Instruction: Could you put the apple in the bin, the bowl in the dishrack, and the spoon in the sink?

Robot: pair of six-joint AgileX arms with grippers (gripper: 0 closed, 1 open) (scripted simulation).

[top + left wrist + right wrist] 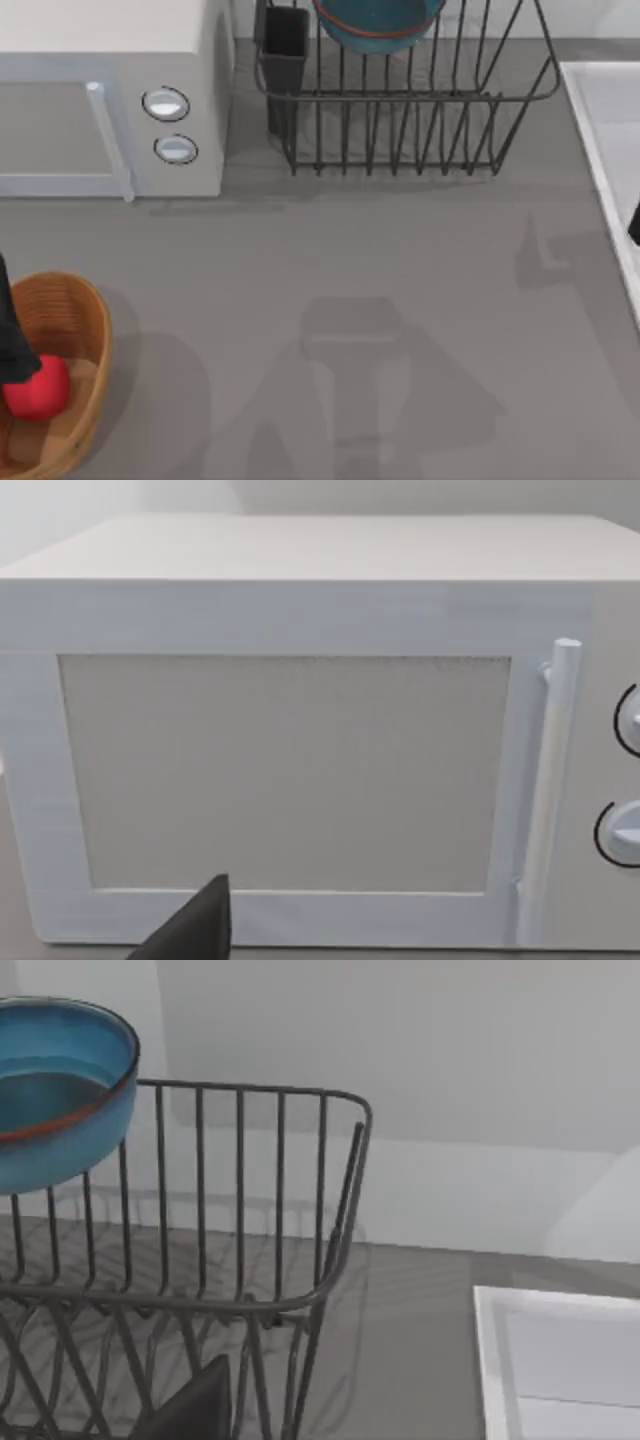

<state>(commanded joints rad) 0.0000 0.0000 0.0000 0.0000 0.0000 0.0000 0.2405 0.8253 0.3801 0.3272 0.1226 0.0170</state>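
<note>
The red apple (38,388) lies inside the wicker bin (72,318) at the table's near left. A dark part of my left gripper (10,340) hangs over the bin, just beside the apple; whether it touches the apple I cannot tell. The teal bowl (378,25) (55,1090) rests in the black wire dishrack (400,110) (250,1300) at the back. The pale sink (610,130) (560,1360) runs along the right edge, and a dark bit of my right gripper (634,222) shows over it. The spoon is out of view.
A white microwave (100,100) (300,730) with two round knobs (166,104) stands at the back left, close in front of the left wrist camera. A black cutlery cup (285,55) sits at the dishrack's left corner. Bare grey tabletop (350,300) spans the middle.
</note>
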